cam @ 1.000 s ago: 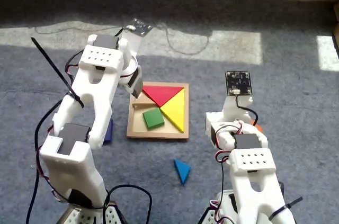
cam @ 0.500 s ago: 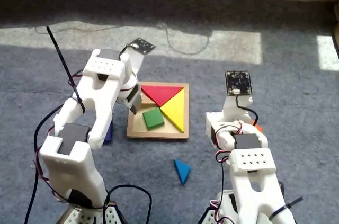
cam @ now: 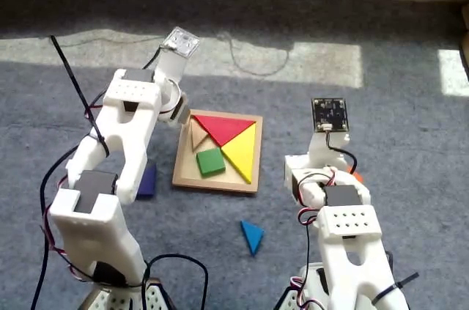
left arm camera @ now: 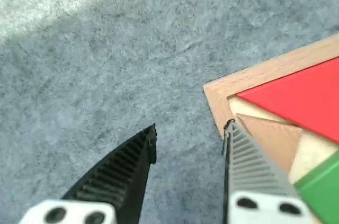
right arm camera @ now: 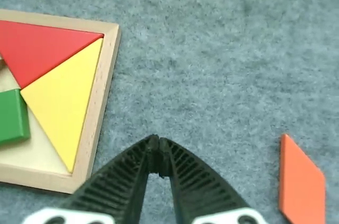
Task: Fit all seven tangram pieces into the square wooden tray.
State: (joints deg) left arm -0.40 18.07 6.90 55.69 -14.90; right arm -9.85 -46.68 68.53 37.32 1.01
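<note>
Four pieces (cam: 223, 129) inside wooden tray (cam: 216, 185)

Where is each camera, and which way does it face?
High view: fixed overhead, looking down; left arm and right arm flank the wooden tray.
Left wrist view: on the left wrist, facing a tray corner; open left gripper shows.
Right wrist view: on the right wrist, facing carpet beside the tray; shut right gripper shows.
Shared: the red triangle.

Square wooden tray (cam: 217, 185) lying flat, one corner just beside the left fingers (left arm camera: 249, 166). Inside: red triangle (cam: 223, 129), yellow triangle (cam: 242, 155), green square (cam: 210, 163), tan triangle (cam: 196, 136) nearest those fingers. Outside: orange parallelogram (right arm camera: 302, 186) near the right fingers (right arm camera: 185, 176); blue triangle (cam: 251, 236) and dark blue piece (cam: 146, 179) farther off.
</note>
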